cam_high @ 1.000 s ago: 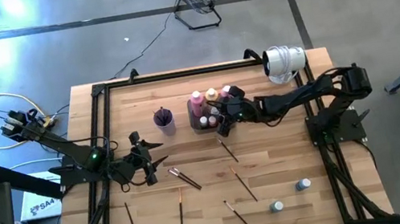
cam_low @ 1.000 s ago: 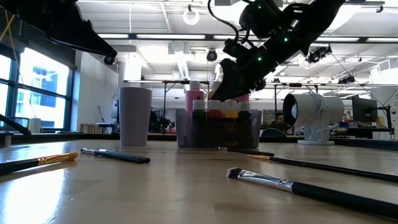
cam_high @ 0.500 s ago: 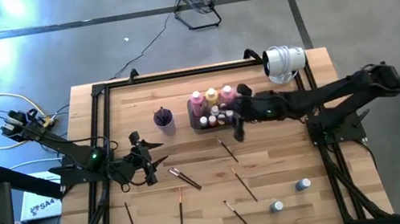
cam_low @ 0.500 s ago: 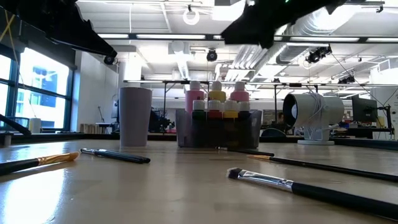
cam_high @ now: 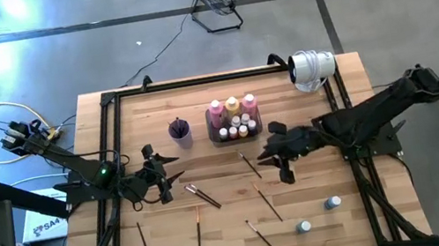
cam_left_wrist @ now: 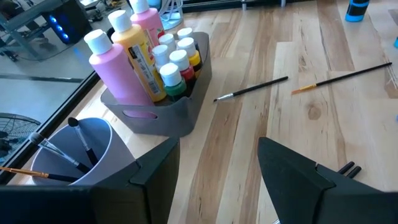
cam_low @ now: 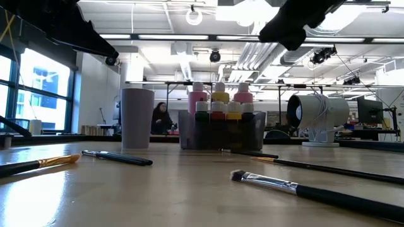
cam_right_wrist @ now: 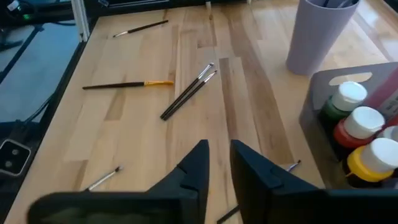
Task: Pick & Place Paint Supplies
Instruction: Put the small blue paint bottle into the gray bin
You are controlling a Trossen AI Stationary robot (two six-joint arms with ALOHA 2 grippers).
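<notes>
Pink and yellow paint bottles [cam_high: 232, 105] and small white-capped ones [cam_left_wrist: 174, 56] stand upright in the dark grey tray [cam_high: 215, 138]. Several thin paintbrushes [cam_high: 203, 195] lie flat on the wooden table, and two small bottles [cam_high: 332, 202] stand near its front right. My right gripper [cam_high: 286, 171] hangs above the table just in front of the tray, its fingers [cam_right_wrist: 198, 163] a narrow gap apart with nothing between them. My left gripper [cam_high: 170, 171] waits open at the table's left, its fingers [cam_left_wrist: 292, 174] wide apart and touching nothing.
A purple cup [cam_high: 180, 130] with brushes in it stands left of the tray. A white fan-like device [cam_high: 313, 67] sits at the far right corner. A black frame [cam_high: 109, 101] runs round the table's edge. Bare wood lies between the scattered brushes.
My right gripper has drawn back from the tray, rising and going toward the table's near and right edges. The pink bottle that it stood over stays upright in the tray's right end.
</notes>
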